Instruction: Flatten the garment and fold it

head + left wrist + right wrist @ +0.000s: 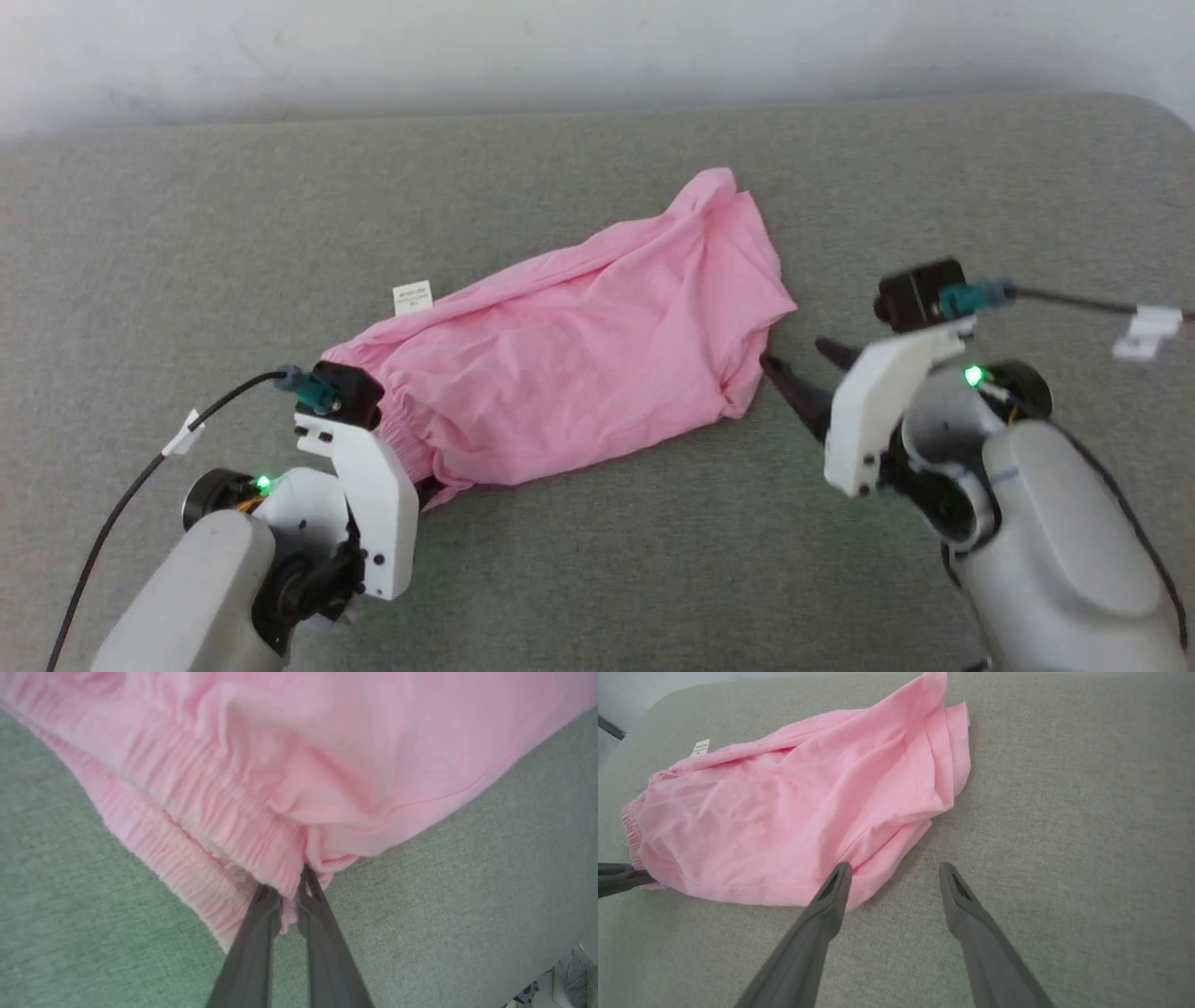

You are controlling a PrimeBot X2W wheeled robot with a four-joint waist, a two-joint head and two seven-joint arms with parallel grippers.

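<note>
Pink garment (579,345) lies crumpled, hem gathered.

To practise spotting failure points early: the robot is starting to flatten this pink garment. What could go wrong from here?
1. The left gripper pinches only a small bunch at the garment's gathered hem corner, so the thin fabric may slip out when pulled.
2. The right gripper is open beside the opposite end, holding nothing. A one-sided pull could drag the cloth across the grey surface instead of spreading it.
</note>
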